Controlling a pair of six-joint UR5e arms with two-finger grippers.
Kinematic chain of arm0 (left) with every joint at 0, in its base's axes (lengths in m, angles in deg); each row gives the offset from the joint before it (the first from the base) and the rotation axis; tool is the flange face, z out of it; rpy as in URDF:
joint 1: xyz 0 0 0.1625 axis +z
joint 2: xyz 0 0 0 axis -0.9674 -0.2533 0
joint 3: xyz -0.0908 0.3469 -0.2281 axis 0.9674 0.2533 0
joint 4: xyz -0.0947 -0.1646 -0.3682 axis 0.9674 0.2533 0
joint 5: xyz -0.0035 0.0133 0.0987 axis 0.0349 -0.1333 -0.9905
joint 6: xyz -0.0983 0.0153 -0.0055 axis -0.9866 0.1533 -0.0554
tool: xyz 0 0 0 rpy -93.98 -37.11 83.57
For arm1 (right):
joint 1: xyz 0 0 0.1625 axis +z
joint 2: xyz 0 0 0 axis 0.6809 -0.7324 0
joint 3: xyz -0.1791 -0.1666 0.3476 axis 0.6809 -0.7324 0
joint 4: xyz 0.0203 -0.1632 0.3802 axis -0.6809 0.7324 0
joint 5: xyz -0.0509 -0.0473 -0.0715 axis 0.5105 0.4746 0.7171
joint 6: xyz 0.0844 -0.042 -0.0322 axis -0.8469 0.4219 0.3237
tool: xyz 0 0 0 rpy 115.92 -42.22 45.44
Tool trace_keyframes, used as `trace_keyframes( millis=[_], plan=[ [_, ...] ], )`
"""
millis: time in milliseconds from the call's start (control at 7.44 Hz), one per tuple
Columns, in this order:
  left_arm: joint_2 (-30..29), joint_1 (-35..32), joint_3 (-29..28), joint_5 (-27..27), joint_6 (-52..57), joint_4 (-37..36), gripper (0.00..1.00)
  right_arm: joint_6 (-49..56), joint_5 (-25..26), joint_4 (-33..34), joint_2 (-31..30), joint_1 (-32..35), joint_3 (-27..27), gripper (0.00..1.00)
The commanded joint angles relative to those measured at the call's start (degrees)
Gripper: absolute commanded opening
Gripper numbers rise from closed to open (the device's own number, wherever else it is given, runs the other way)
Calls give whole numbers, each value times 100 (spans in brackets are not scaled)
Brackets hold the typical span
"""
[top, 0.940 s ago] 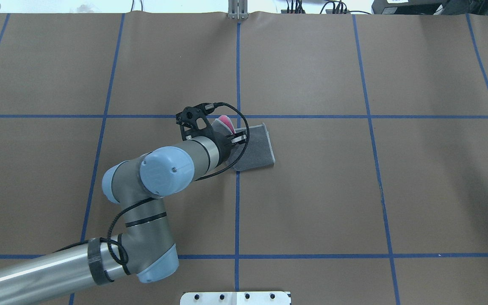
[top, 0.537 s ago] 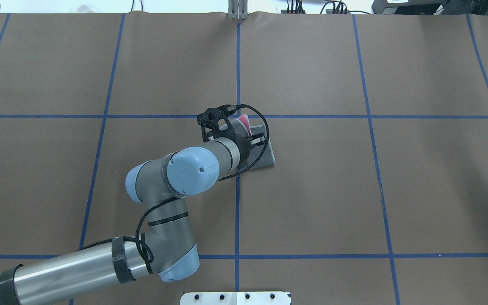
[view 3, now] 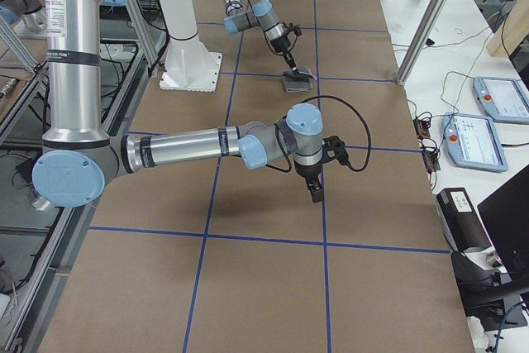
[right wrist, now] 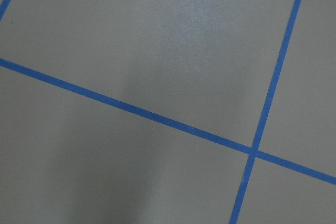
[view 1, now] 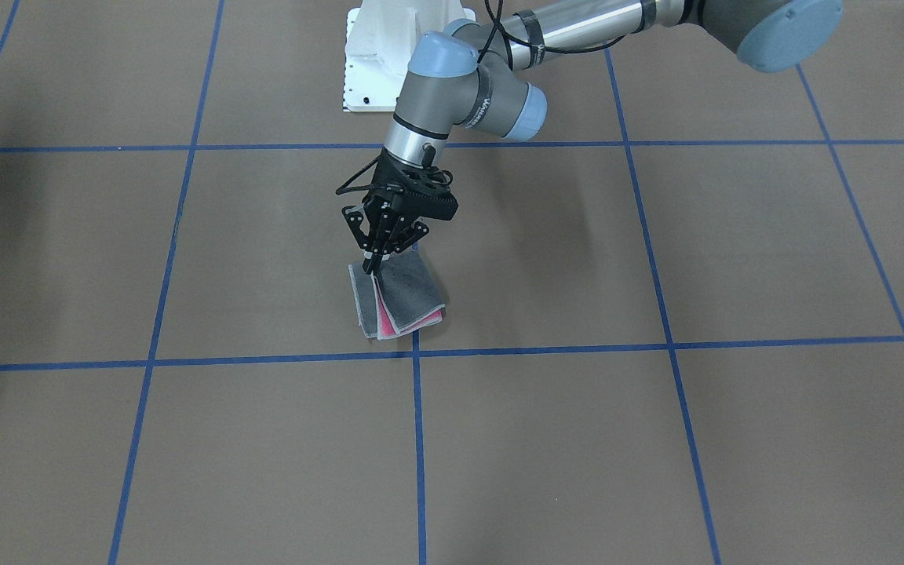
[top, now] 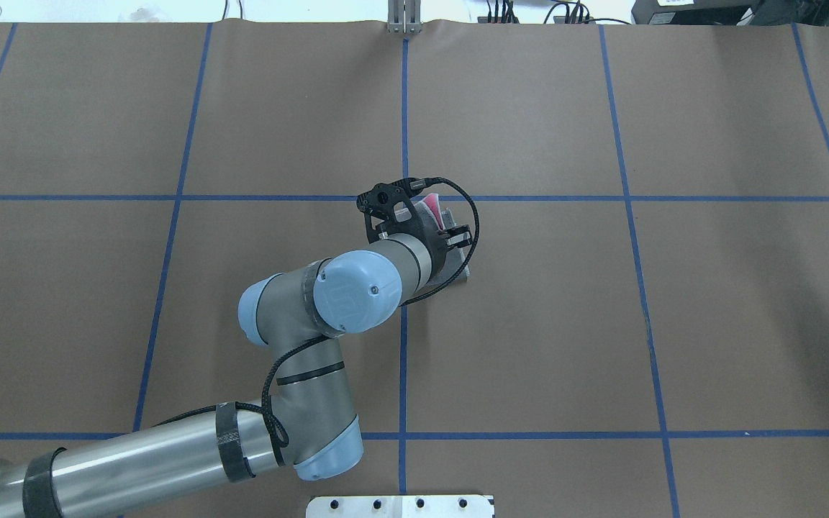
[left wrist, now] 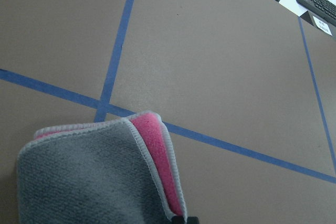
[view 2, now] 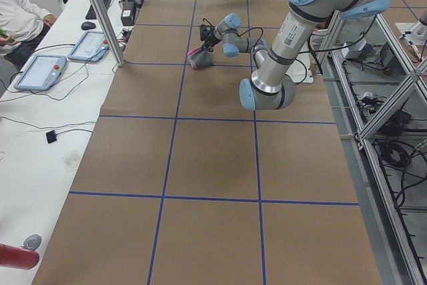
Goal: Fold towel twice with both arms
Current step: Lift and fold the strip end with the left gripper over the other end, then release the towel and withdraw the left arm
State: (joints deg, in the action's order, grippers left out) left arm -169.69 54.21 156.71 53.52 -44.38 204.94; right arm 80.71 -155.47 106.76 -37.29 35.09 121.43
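Rightward went our left gripper [view 1: 374,265], clenched on the towel [view 1: 403,302], folded grey over pink by the mid-table tape crossing [view 1: 416,353]. Our right gripper [view 3: 317,193] hung well apart; it was empty, but we couldn't tell whether it was open or closed.

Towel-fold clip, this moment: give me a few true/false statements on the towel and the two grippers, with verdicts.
1. The left gripper is shut on an edge of the towel. True.
2. The towel lies spread flat in a single layer. False: it is folded over, with pink showing between dark grey layers.
3. The right gripper also grips the towel. False: it hangs over bare table, well apart from the towel.
4. The towel sits close to a crossing of blue tape lines. True.
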Motion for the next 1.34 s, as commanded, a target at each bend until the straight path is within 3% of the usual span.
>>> trace_keyframes(
  millis=[0, 269, 537, 672, 806, 940, 1209],
  plan=[
    [-58, 11, -95, 3, 49, -10, 0, -9, 1, 0, 13, 4, -3, 99],
    [-119, 11, -192, -6, 58, -10, 0, -9, 1, 0, 13, 4, -3, 99],
    [-347, 11, -454, 3, 58, -10, 19, -9, 1, 0, 22, 4, -12, 99],
    [-427, 11, -569, 3, 58, -10, 37, -9, 1, 0, 22, 4, -12, 99],
    [-419, 2, -570, 3, 58, -10, 78, -9, 1, 0, 22, 4, -12, 99],
    [-436, 11, -500, 29, 49, -1, 100, -9, 1, 0, 22, 4, -21, 99],
    [-401, -24, 34, 204, 67, -219, 100, -9, -8, 0, -5, 4, -12, 99]
  ],
)
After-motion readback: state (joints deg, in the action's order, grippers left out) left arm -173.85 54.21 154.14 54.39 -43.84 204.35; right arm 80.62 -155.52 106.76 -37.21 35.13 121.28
